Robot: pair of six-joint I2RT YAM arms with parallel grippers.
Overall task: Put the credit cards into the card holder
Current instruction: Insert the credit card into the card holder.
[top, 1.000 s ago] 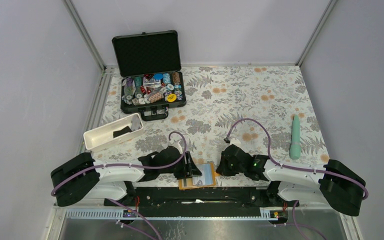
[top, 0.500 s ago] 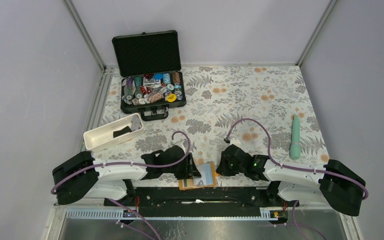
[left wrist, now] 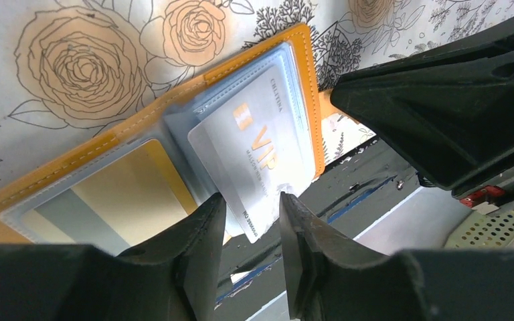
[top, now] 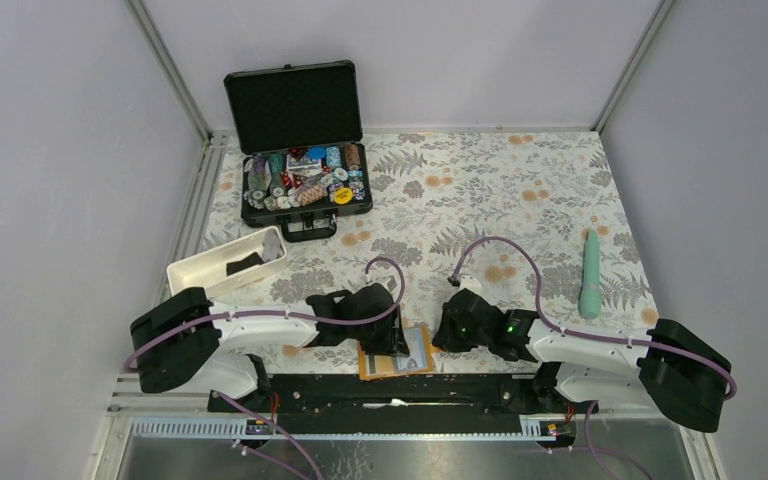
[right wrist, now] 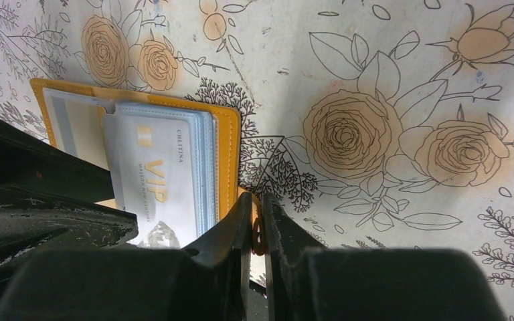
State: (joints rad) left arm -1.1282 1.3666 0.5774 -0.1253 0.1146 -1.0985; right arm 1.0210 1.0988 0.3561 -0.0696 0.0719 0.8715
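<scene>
We see the card holder (top: 380, 368), a flat folding wallet of orange-tan, leather-like material with stitched edges. It lies open on the flower-printed cloth of the desk (top: 480, 190), at the near edge between the two arms. Inside it are glossy, pale blue-clear plastic sleeves (left wrist: 174, 124), and one on the left half shows a yellowish insert. A pale, silvery credit card (left wrist: 254, 160), thin and rectangular with rounded corners and gold "VIP" lettering, sits partly in the stacked sleeves of the other half. Its lower corner juts out past the holder's rim. The left gripper (left wrist: 252, 200) is released: its matte black fingers (left wrist: 197, 247) stand apart, one on either side of that jutting corner, and we see them pinching nothing. The right gripper (right wrist: 255, 200) is clenched on the small orange snap tab (right wrist: 258, 235) that projects from the holder's edge on the right arm's side, with the tab squeezed between its two narrow black tips. Further back on the left stands a black hard case (top: 305, 205) with its foam-lined lid raised, packed with round, colourful poker chips (top: 305, 180). Nearer the left arm lies a white rectangular tray (top: 195, 275) with a small dark item in it that we cannot make out. A slender, smooth mint-green object (top: 590, 275) lies well apart at the right.
</scene>
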